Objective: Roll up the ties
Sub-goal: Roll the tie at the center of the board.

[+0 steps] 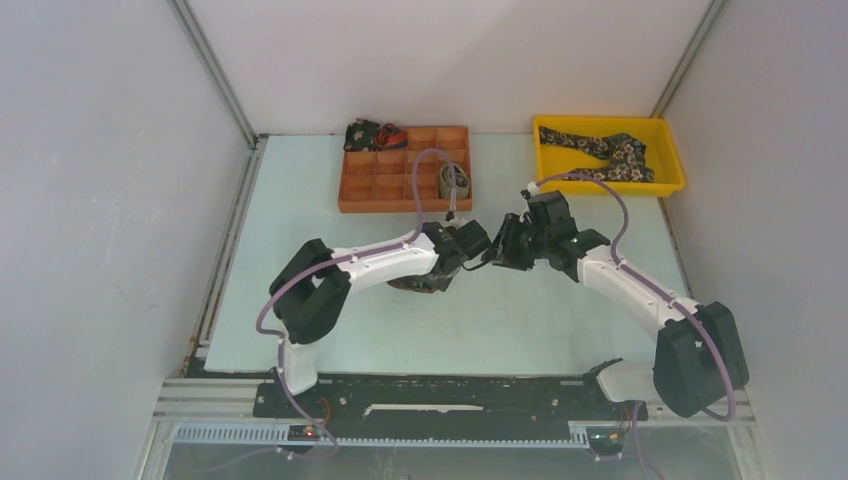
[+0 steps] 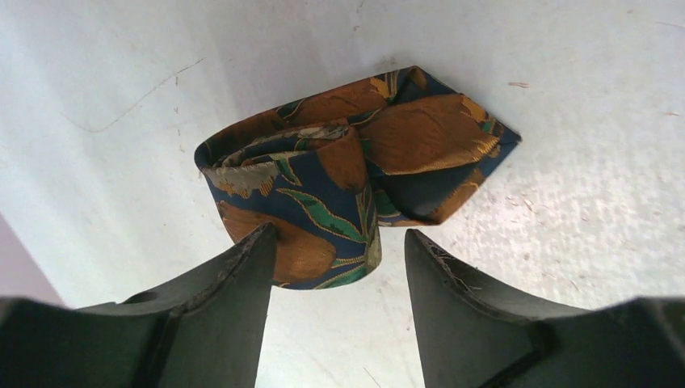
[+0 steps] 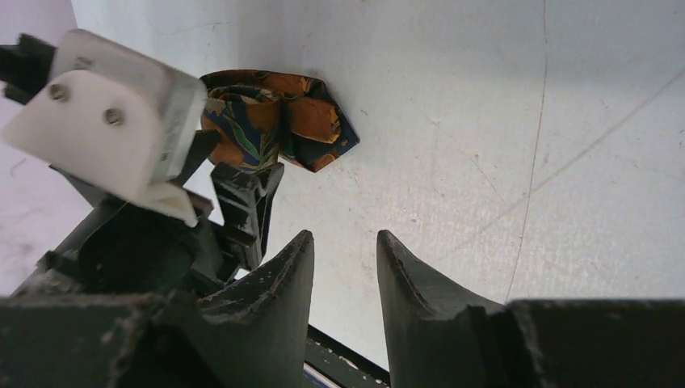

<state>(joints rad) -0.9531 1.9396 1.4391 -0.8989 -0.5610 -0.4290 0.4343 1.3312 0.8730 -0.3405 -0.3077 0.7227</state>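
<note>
Black fingers (image 2: 242,275) of the left gripper (image 2: 341,234) are spread wide, with nothing clamped. The left tip is seen touching the near edge of a rolled tie (image 2: 323,178), navy with rust leaves and green, which lies on the pale table (image 2: 582,242) just ahead of the jaws. The coil is loose, and its pointed end is folded out to one side, not tucked. The right gripper (image 3: 345,236) is held alongside, its gap narrow and empty; the roll sits ahead of it, partly hidden by the left wrist. Step judged: rolling about finished, pick-up for stowing pending. The next move is judged to call for the left jaws being advanced around the coil and closed across it, firmly enough that the loose end is not sprung. Farther out, a compartment tray (image 1: 400,207) is noted at the far side, with one olive coiled tie (image 1: 453,183) stowed in a right-hand cell and a dark tie (image 1: 372,135) bunched at its far left corner. A floral tie (image 1: 600,150) lies unrolled in the yellow bin (image 1: 610,188). The left arm's own purple hose loops above the tray, moving with the arm.
</note>
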